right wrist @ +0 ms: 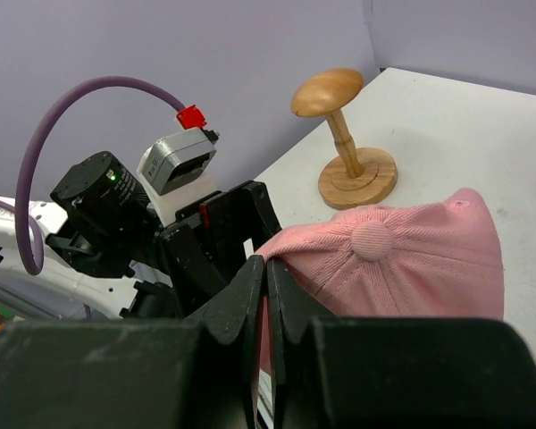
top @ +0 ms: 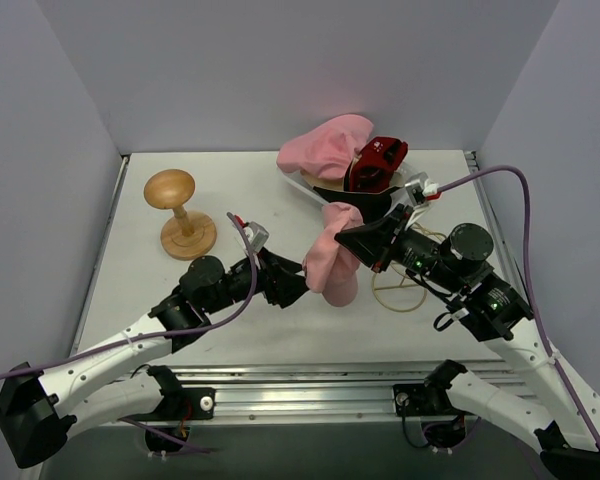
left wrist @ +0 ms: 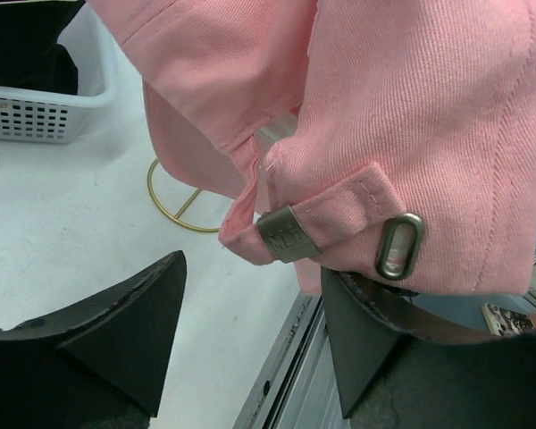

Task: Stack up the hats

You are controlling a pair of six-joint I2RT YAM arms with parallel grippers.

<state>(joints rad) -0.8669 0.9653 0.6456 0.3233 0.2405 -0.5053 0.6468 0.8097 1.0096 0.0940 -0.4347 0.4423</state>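
Cannot read the lettering on the metal clasp [left wrist: 288,234] of the pink cap [left wrist: 411,134], and lose the cap's crown past the top and right edges of the left wrist view. Behind the cap there, catch only an arc of the gold wire ring [left wrist: 165,214] and a corner of the white basket [left wrist: 45,112], cut by the left edge. From above, cannot make out the tips of the left tool [top: 298,284] against the cap, nor much basket under the hats [top: 325,145] beyond it.

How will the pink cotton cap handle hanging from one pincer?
Probably floppy: the pink cotton cap folds and droops from the right pincer. Likely light, since a small pinch of fabric carries it. Its buckled strap may snag.
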